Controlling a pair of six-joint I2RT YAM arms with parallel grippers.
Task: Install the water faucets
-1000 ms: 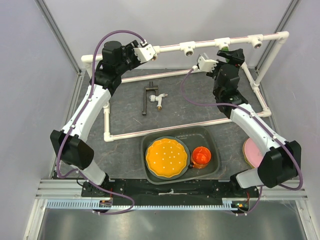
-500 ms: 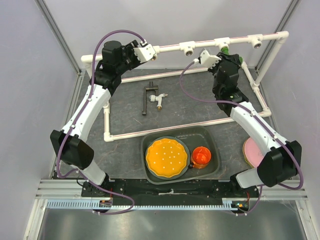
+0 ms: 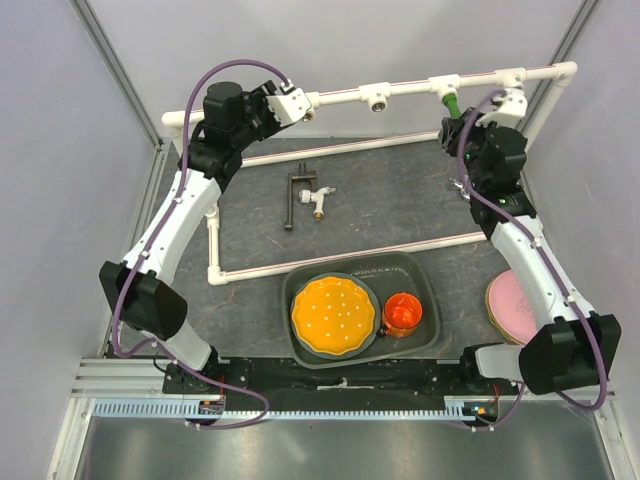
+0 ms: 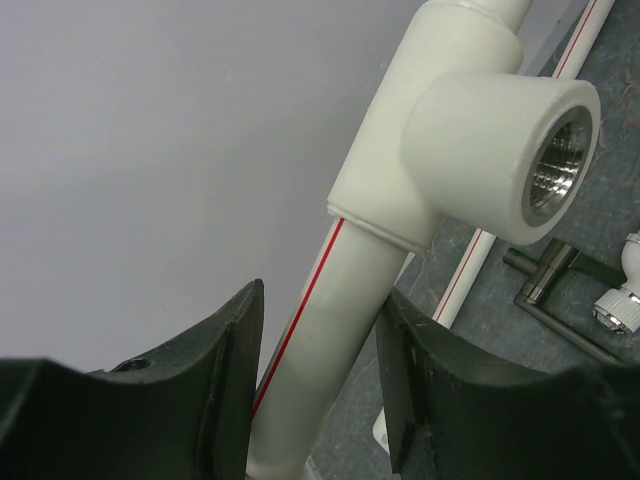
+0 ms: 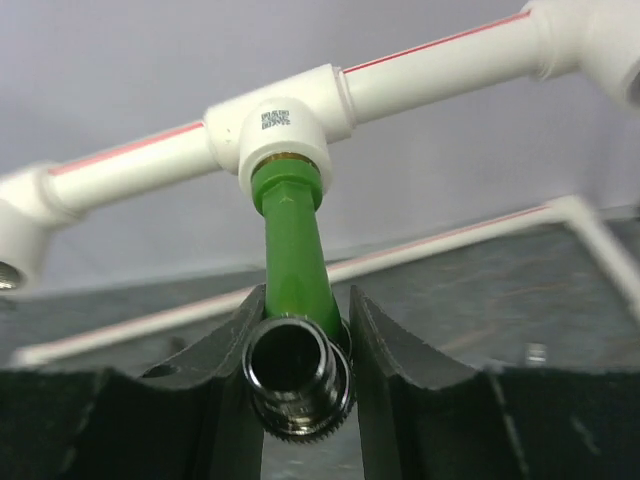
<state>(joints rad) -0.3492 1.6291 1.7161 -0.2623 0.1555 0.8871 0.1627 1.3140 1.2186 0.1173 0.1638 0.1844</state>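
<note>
The green faucet [image 3: 452, 103] hangs screwed into a white tee socket [image 5: 280, 125] of the PVC pipe frame. My right gripper [image 5: 300, 295] is shut on it, its jaws pressing the green spout [image 5: 292, 250] just above the round silver tip [image 5: 297, 375]. My left gripper [image 4: 322, 285] straddles the top pipe [image 4: 340, 300] beside an empty tee socket [image 4: 500, 150]. Grey floor shows between that pipe and the right finger, so contact is unclear. A white-and-brass faucet [image 3: 318, 198] and a dark faucet lie loose on the dark mat inside the frame.
Two more empty tee sockets [image 3: 377, 97] [image 3: 515, 82] sit on the top pipe. A dark tray [image 3: 425, 275] at the near centre holds an orange plate [image 3: 333, 315] and an orange cup [image 3: 403, 313]. A pink disc [image 3: 505, 300] lies at the right. Enclosure walls stand close.
My right arm swung to the right, round the green faucet, and its jaws closed from wide apart onto the spout. The left arm has not moved.
</note>
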